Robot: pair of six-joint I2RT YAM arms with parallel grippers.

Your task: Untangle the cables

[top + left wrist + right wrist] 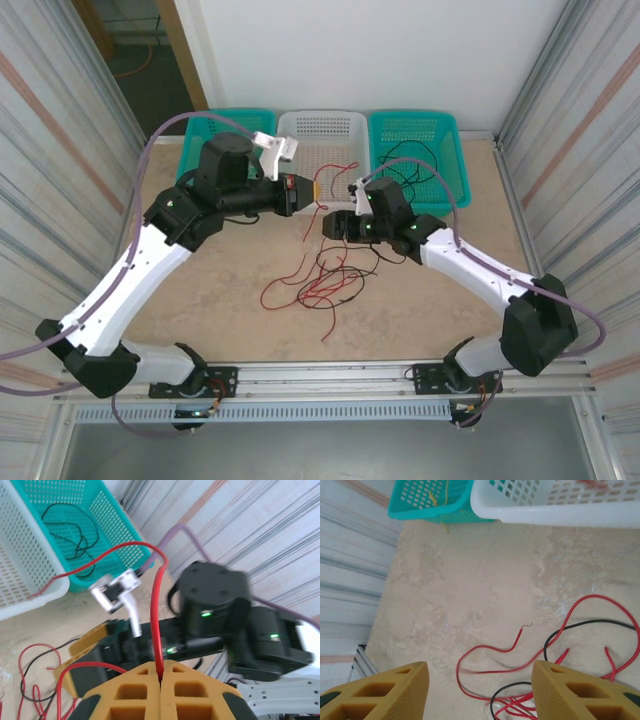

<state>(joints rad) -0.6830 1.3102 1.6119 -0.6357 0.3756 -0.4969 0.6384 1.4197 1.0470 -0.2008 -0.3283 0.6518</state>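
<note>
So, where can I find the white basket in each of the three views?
Top external: white basket at top centre, between two teal baskets.
Left wrist: white basket at upper left, teal basket on its right.
Right wrist: white basket along the top, right part, teal basket on its left.
Shared landmark: the loose red and black cables on the table.

R claw [480, 680] spread wide above red & blk cables [516, 639] on tan tabletop [470, 580].
</note>
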